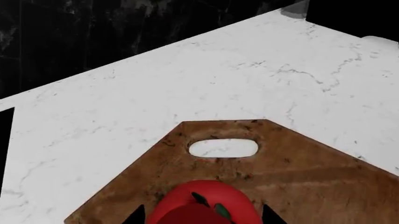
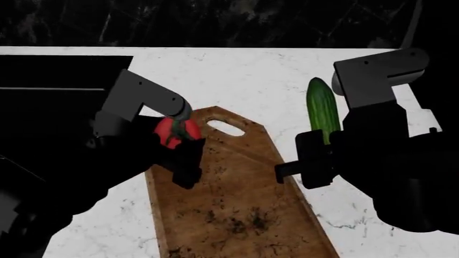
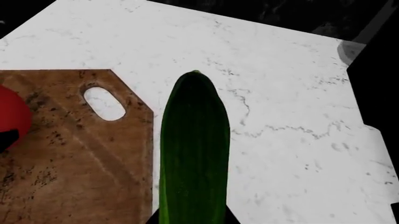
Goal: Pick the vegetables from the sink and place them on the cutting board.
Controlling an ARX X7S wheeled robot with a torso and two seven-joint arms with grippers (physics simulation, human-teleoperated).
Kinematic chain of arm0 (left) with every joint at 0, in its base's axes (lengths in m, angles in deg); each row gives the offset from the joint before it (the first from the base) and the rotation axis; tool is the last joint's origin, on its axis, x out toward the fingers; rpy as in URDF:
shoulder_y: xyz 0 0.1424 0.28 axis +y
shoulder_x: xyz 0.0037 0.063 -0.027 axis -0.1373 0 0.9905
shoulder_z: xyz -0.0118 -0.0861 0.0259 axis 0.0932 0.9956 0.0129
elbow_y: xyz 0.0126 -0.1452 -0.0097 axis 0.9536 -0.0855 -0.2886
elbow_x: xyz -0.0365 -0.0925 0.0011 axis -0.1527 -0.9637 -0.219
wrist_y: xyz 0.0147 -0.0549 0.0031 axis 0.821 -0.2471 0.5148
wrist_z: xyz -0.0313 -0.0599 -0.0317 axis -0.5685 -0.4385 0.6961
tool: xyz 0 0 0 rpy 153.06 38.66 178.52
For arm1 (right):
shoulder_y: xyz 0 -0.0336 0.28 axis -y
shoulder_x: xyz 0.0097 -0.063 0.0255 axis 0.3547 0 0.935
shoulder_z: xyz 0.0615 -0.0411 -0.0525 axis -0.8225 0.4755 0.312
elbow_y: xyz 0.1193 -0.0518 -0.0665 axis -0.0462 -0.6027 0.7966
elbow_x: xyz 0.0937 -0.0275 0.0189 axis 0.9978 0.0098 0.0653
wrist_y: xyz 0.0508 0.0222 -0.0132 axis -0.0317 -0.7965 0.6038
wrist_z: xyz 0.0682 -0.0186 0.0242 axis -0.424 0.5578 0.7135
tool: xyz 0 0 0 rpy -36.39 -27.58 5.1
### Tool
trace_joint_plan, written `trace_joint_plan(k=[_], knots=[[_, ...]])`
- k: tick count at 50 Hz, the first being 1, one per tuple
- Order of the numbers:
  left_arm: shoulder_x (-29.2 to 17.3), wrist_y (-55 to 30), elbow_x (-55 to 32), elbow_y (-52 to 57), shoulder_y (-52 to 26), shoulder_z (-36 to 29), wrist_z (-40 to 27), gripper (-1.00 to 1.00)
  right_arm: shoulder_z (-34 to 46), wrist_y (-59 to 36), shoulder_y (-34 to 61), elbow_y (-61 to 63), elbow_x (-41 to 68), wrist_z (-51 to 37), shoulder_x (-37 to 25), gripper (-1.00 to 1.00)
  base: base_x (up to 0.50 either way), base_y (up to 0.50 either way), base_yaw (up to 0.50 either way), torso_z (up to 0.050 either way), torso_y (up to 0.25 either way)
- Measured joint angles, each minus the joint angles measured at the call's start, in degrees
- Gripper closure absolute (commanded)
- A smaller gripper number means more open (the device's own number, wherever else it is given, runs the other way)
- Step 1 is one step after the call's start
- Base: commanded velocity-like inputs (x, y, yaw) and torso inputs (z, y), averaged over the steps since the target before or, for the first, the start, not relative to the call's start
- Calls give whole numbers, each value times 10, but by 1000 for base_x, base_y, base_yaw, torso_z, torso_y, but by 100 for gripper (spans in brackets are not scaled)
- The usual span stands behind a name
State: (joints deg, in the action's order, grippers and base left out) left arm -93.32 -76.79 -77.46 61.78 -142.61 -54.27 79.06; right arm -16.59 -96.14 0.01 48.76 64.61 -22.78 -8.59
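Observation:
My left gripper is shut on the red tomato and holds it over the handle end of the brown cutting board. In the left wrist view the tomato sits between the dark fingertips, below the board's slotted hole. My right gripper is shut on the green cucumber, held just right of the board's edge, over the white stone. In the right wrist view the cucumber runs along the board's right edge. The sink is in view at the left.
White marbled counter surrounds the board. A black wall runs behind it. The black sink is at the left. A counter corner with a grey fitting shows in the left wrist view.

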Motion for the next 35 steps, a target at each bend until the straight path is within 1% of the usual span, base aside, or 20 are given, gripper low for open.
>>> trace_joint_plan(k=[14, 15, 27, 35], knots=[[3, 8, 0, -8, -2, -7, -5, 100, 1, 9, -6, 2, -2, 6, -3, 100, 0, 0, 0, 0, 0], [3, 9, 0, -8, -2, -8, -5, -100, 1, 10, -7, 2, -2, 6, -4, 100, 0, 0, 0, 0, 0], [-3, 6, -11, 4, 7, -20, -12, -100, 3, 15, -10, 5, -1, 10, -6, 100, 0, 0, 0, 0, 0], [-7, 3, -23, 31, 6, -12, -21, -100, 4, 15, -11, 6, 2, 10, -8, 100, 0, 0, 0, 0, 0]])
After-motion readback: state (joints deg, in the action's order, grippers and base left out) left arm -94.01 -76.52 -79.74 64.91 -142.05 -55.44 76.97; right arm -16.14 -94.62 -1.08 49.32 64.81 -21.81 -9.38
